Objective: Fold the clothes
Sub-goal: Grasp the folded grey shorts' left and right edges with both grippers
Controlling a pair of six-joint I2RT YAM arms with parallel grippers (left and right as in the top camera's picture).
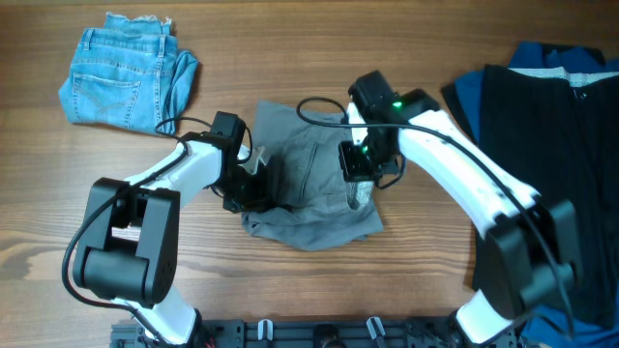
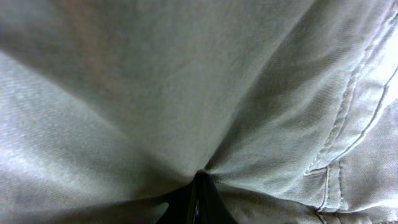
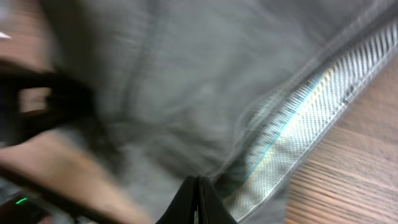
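Grey shorts (image 1: 309, 198): we find them at mid-table in a loose, rumpled heap, lying between the two arms. The lower edge spreads flat on the wood.
Left gripper (image 2: 200, 190): sits at the left edge of the shorts. In its wrist view the dark tips meet and creases fan out from them, so we log it as closed with a pinch of the grey cloth.
Right gripper (image 3: 198, 190): sits on the right side of the shorts, by the waistband. The tips are together with fabric drawn into them — clamped on the cloth. This view is blurred, so we cannot read fine detail.
Waistband (image 3: 298, 124): a paler woven strip running diagonally, with bare wood just beyond it.
Pocket seam (image 2: 348, 118): a double-stitched line curving down the right of the left wrist view.
Denim shorts (image 1: 126, 72): folded at the far left of the table, well apart from the grey shorts.
Black garment (image 1: 551, 126): at the right edge, lying over a blue garment (image 1: 474, 97).
Table (image 1: 319, 48): wood grain.
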